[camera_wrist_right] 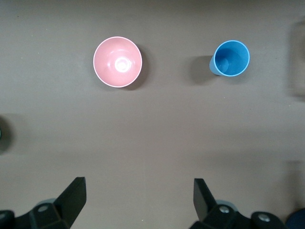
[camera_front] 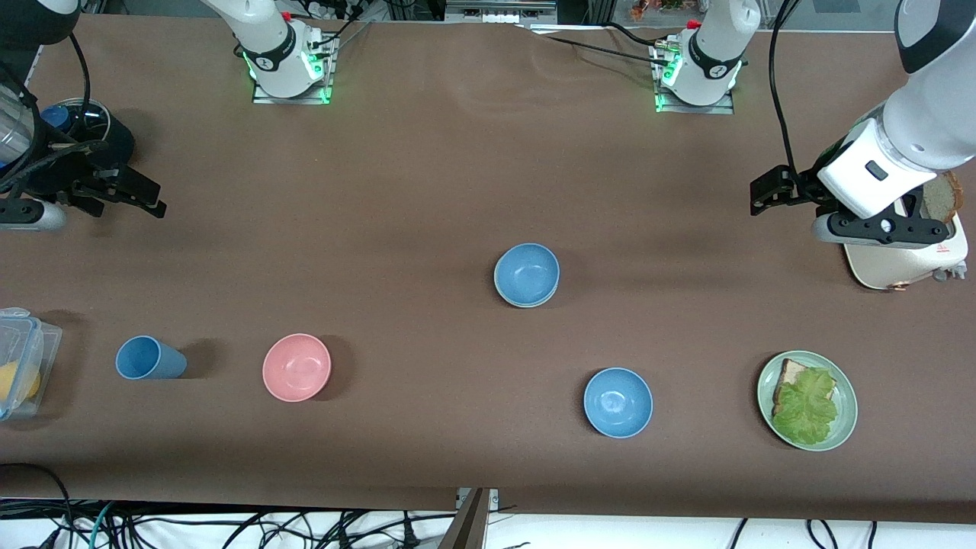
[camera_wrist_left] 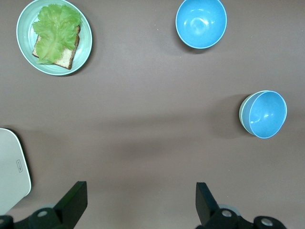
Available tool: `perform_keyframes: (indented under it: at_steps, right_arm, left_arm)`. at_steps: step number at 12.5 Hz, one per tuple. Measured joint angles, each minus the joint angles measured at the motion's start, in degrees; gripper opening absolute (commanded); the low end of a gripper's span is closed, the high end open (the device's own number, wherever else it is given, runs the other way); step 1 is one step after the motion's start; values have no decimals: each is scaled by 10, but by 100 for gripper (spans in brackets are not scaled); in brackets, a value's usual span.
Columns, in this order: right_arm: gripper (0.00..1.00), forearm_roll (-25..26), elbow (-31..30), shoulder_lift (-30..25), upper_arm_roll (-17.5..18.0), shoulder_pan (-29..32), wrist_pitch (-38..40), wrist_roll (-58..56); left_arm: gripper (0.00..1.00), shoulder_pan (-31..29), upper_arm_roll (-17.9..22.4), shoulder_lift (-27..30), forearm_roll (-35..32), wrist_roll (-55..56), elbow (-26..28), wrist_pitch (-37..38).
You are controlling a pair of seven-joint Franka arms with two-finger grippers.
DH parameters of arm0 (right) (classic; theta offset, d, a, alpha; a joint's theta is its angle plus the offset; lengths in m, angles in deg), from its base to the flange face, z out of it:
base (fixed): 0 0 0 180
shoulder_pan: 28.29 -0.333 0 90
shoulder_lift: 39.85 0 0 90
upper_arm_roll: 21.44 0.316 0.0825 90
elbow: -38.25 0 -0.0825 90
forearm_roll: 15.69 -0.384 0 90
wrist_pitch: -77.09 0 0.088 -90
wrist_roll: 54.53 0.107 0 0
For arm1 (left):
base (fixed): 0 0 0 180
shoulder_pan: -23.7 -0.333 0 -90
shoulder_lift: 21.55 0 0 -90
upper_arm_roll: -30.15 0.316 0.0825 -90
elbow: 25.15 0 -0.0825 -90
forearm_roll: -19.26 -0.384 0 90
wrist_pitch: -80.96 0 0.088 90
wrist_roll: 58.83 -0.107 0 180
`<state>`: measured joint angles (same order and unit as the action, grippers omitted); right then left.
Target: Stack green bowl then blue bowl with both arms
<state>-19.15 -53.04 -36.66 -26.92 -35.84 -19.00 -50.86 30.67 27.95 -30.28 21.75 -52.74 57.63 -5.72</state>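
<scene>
The left arm is hanging raised over the bench's edge at its own end, its wrist bent above a cream toaster (camera_front: pixel 907 259) holding a slice of bread, and the left gripper (camera_wrist_left: pixel 138 202) is pointing down at bare brown bench with its jaws spread wide and grasping nothing. The right arm is hanging likewise over the bench's edge at the right arm's end, and the right gripper (camera_wrist_right: pixel 138 200) is facing the bench surface with its jaws released and nothing between them. The blue bowl (camera_front: pixel 526 273) is sitting nested inside the green bowl (camera_front: pixel 499 293) near the middle of the bench, only a pale green rim showing around the blue one; the left wrist view is showing that same pair (camera_wrist_left: pixel 263 114) well apart from the left gripper's open fingers. A second, brighter blue bowl (camera_front: pixel 618 402) is standing alone closer to the front camera's edge. A green plate (camera_front: pixel 845 415) carrying bread and lettuce is resting near the corner at the left arm's end, by the front camera's edge. A pink bowl (camera_front: pixel 296 367) and an upright blue cup (camera_front: pixel 149 357) are sitting toward the right arm's end, with a clear plastic container (camera_front: pixel 23 362) at that edge.
</scene>
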Motion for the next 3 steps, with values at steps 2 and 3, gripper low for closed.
perform_keyframes:
  at_steps: [2, 3]
  right_arm:
    - [99, 0, 0, 0, 0, 0, 0, 0]
    - [99, 0, 0, 0, 0, 0, 0, 0]
  left_arm:
    - [100, 0, -1, 0, 0, 0, 0, 0]
    - [100, 0, -2, -1, 0, 0, 0, 0]
